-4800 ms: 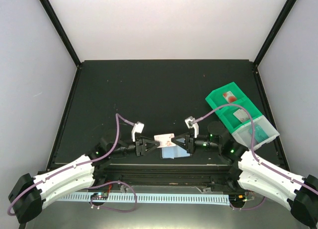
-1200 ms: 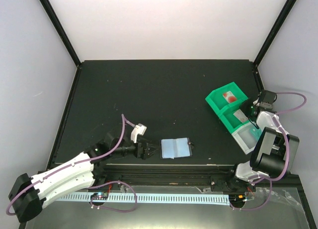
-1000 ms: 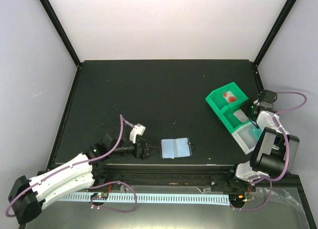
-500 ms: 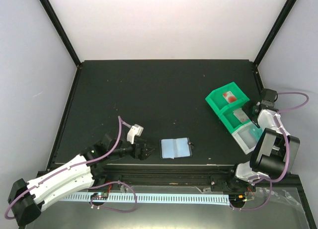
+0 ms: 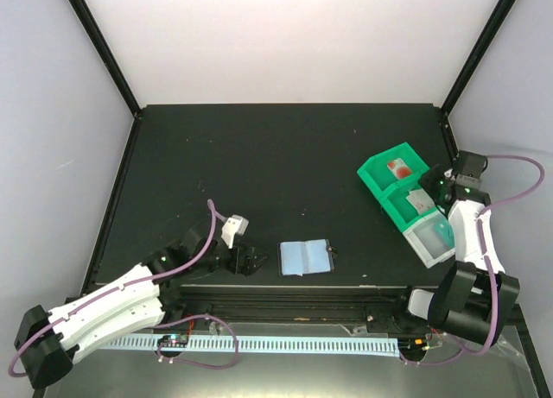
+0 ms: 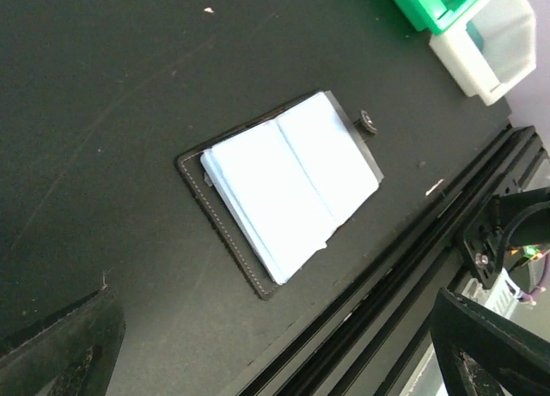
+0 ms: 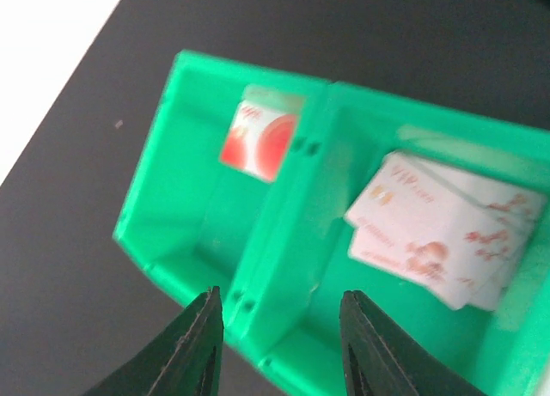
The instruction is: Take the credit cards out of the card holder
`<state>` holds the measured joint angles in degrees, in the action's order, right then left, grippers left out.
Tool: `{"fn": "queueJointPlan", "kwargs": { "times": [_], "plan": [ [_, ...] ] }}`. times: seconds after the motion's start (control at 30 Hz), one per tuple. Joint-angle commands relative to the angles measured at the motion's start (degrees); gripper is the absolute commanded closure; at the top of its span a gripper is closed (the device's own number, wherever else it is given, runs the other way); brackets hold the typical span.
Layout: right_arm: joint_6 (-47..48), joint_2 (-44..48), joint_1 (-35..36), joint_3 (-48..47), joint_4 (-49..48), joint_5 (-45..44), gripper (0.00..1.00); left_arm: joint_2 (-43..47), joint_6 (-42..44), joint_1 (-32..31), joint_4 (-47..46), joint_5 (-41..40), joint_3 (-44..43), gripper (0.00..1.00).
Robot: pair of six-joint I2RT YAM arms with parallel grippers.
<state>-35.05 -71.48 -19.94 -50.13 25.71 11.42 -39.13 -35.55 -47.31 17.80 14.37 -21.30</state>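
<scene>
From above: finds the left gripper [image 5: 251,262] spread wide and empty, the wallet [image 5: 305,257] lying open on the table [image 5: 259,156] just ahead of its tips. Finds the right gripper [image 5: 435,184] well apart, over the green tray [image 5: 369,184].

Left wrist: shows the wallet flat, pale lining up, beyond both fingers [image 6: 60,349].

Right wrist: shows fingers [image 7: 202,344] partly apart (nothing between them) above the tray's near rim. Shows a red-marked card [image 7: 258,138] in the compartment beyond one finger, pale cards [image 7: 438,224] in the next.

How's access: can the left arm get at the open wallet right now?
Probably yes. The left gripper sits open right beside the wallet, with nothing between them or on top of it. The right gripper is off over the green tray.
</scene>
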Motion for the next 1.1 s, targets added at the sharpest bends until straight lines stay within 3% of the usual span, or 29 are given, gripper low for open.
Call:
{"fn": "queueJointPlan", "kwargs": {
  "times": [0.0, 0.3, 0.5, 0.83, 1.07],
  "plan": [
    [4.1, 4.0, 4.6, -0.3, 2.4, 4.8, 0.6, -2.6, 0.4, 0.3, 2.5, -1.9, -4.1, 0.01],
    [9.0, 13.4, 15.5, 3.9, 6.0, 6.5, 0.61, -7.0, -2.0, 0.4, 0.1, -0.3, -6.0, 0.02],
    [6.3, 17.5, 22.3, 9.7, 7.6, 11.2, 0.62, -10.4, -8.2, 0.5, -10.8, 4.7, -2.4, 0.04],
    [1.1, 22.5, 37.7, 21.7, 2.8, 11.0, 0.6, -18.4, -15.2, 0.5, -24.4, 8.5, 0.5, 0.05],
    [-1.5, 19.8, 45.5, 28.4, -4.8, 12.0, 0.58, -23.1, -17.1, 0.5, -30.0, 10.0, 1.8, 0.06]
  ]
}}
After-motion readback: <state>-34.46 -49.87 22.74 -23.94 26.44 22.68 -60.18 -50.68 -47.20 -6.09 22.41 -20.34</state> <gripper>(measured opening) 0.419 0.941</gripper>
